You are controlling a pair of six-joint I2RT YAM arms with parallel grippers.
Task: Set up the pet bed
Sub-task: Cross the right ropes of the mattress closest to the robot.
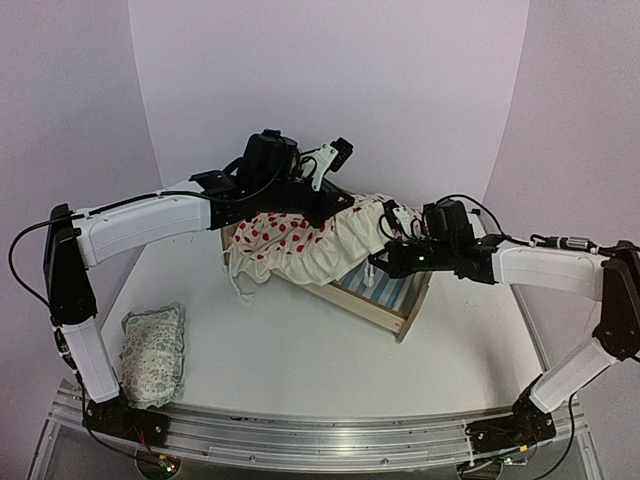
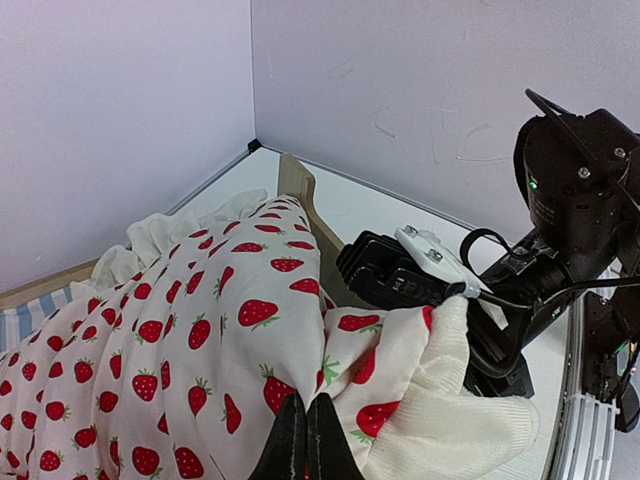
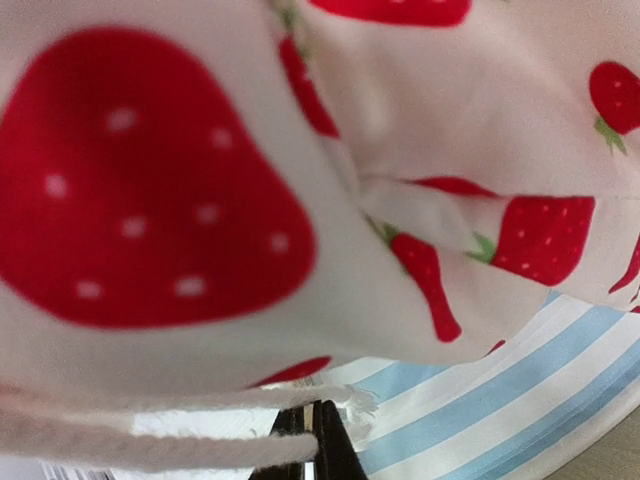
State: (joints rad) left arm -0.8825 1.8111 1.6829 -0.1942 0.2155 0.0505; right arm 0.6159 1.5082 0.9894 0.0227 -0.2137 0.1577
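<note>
**Blanket pinched at both ends over the pet bed**

Far left on the white desk (image 1: 300,370), near the front edge, a small pale green-patterned pillow (image 1: 153,353) lies by itself, well apart from everything else.

The left arm arches from there towards the back of the desk. Its left gripper (image 2: 304,420) comes down on the heap of cloth, its two fingers pressed together with no gap. The fabric gathers into a ridge right at their tips, so it is pinching the cloth.

That cloth is the cream blanket (image 1: 300,240), printed with red strawberries and edged with a ruffle. It is bunched over the middle of the desk, and one ruffled corner spills off the left side onto the surface.

Under it is the pet bed (image 1: 352,312), a light plywood frame set diagonally from the back left to the near right. Most of it is buried. Only the near side rail, the right-hand end board and a patch of the blue-and-white striped mattress (image 1: 385,290) show.

Over that uncovered patch, coming in from the right, is the right gripper (image 3: 312,425). It is closed to a narrow point, with the blanket's white tie cord caught across the tips. The cloth hangs just above the stripes.
</note>
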